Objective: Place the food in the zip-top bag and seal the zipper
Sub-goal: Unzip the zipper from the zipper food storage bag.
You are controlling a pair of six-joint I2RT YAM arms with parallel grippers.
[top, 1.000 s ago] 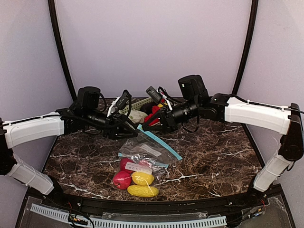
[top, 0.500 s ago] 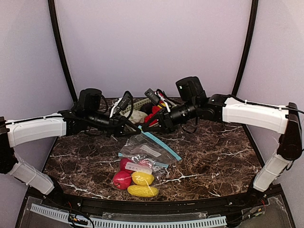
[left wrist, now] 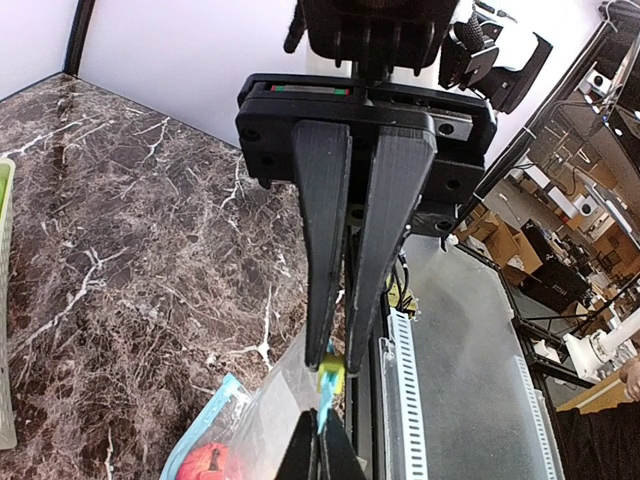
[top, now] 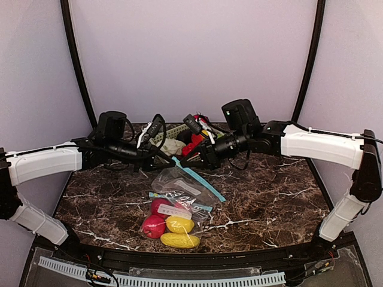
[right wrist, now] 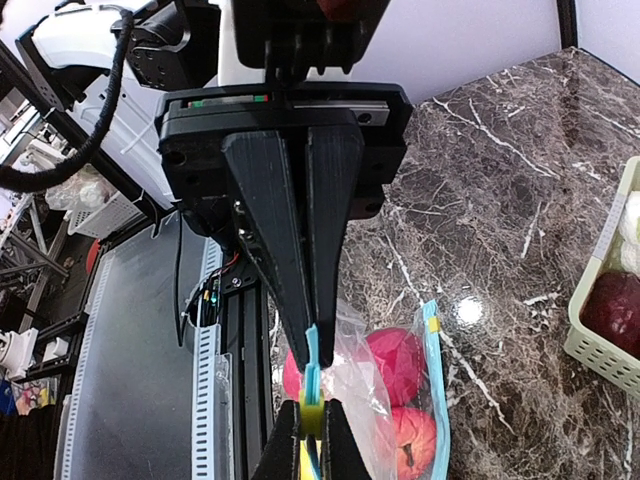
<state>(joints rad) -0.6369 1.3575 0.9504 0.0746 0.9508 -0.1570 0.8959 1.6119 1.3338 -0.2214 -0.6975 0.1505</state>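
The clear zip-top bag with a blue zipper strip lies on the marble table, and my grippers hold up a second, empty bag. Inside the bag on the table are food pieces: red apples and yellow fruits. My left gripper is shut on the end of the second bag's blue zipper strip. My right gripper is shut on its yellow zipper slider, right beside the left fingertips. The red apples also show in the right wrist view.
A pale green slatted basket stands at the back behind the grippers, holding a pale cabbage, red pieces and a dark purple piece. The table's near edge has a black rail and a white slotted strip.
Both grippers have moved down slightly and drawn closer together at the top corner of the second, empty bag, holding the zipper end. The food in the bag has not moved.
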